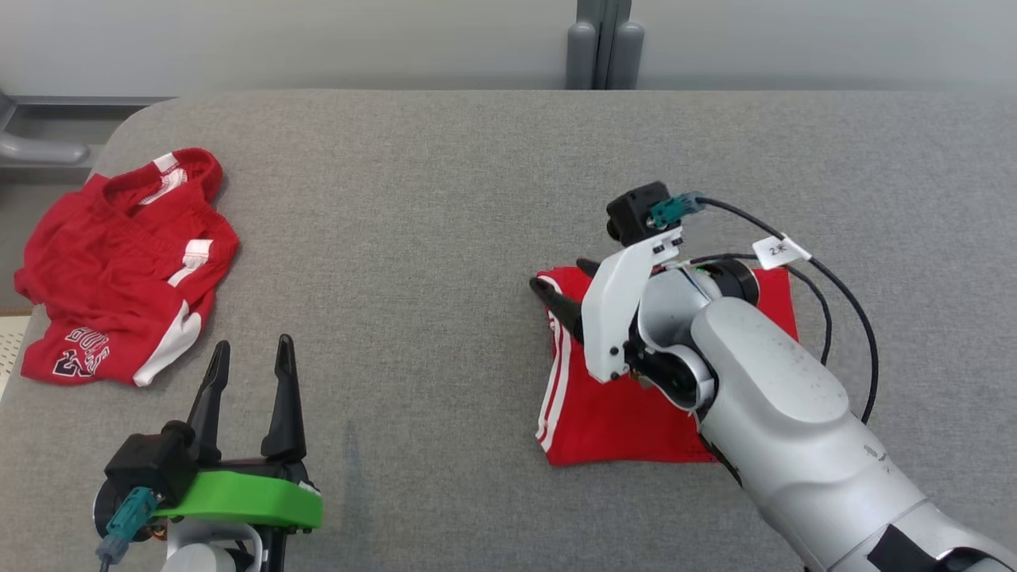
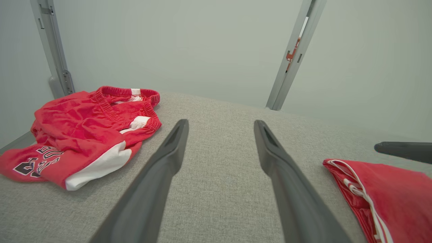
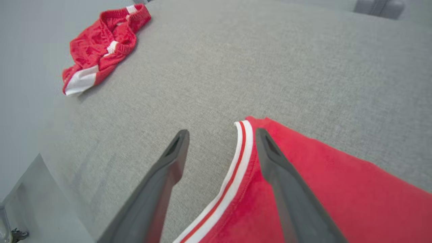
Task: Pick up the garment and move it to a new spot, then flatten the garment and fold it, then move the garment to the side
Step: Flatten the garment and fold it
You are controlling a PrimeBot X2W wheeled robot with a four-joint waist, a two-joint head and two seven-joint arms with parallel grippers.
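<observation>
The folded red shorts (image 1: 628, 413) lay flat at the middle right of the table (image 1: 445, 199). The right gripper (image 1: 560, 276) sat over their left edge, fingers apart. The left gripper (image 1: 253, 343), lower left, was spread wide too.

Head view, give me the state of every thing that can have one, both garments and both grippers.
folded garment: folded flat, lying on the table.
crumpled garment: unfolded, bunched in a heap at the table's left edge.
left gripper: open, empty.
right gripper: open, straddling the folded garment's striped edge, gripping nothing.
</observation>
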